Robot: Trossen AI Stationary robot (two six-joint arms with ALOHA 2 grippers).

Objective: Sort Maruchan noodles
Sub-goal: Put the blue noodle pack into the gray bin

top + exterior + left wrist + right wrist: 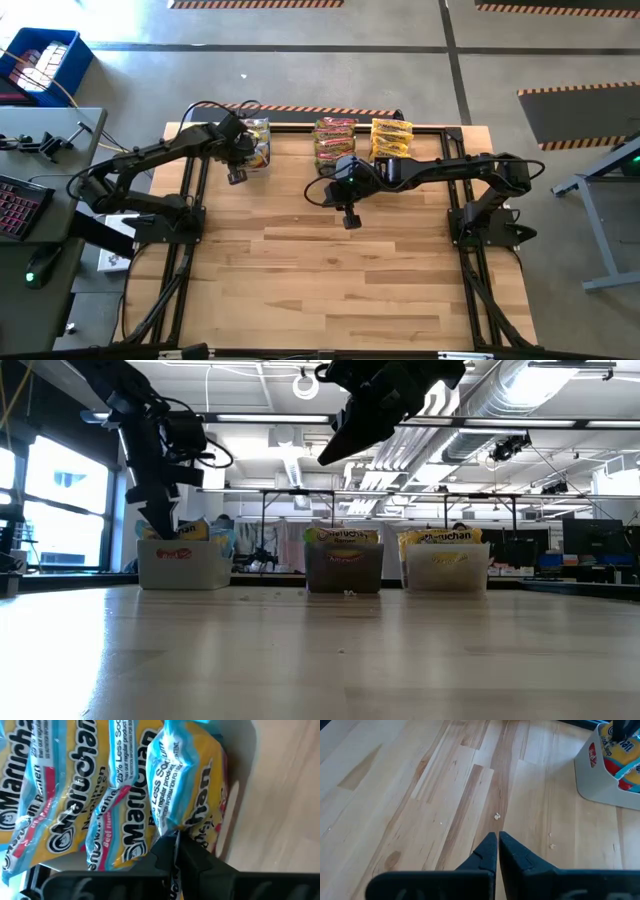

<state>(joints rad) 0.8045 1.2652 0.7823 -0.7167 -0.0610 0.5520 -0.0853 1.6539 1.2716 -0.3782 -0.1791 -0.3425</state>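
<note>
Three tubs stand along the table's far edge, each holding Maruchan packets on end. The left clear tub [258, 146] [184, 564] has yellow packets with blue-green and pink print [75, 795]. The dark middle tub [334, 146] holds green and pink-red packets and the clear right tub [391, 138] holds more yellow packets. My left gripper [237, 170] [175, 847] reaches down into the left tub, shut on one packet [182, 780]. My right gripper [350, 217] [498, 842] is shut on nothing. It hangs above the bare table in front of the middle tub. My left gripper pinches a yellow and blue-green packet by its crimped end edge [176, 827] between the two fingers, coming from above and pointing down into the left tub. The packet stands among the other packets, next to the tub's wall [237, 795].
Bare wooden table [330, 280] spreads in front of the tubs toward the near edge, with a few small crumbs [496, 816]. A black frame runs along the table's sides. A desk with a keyboard [20, 205] stands off the table's left.
</note>
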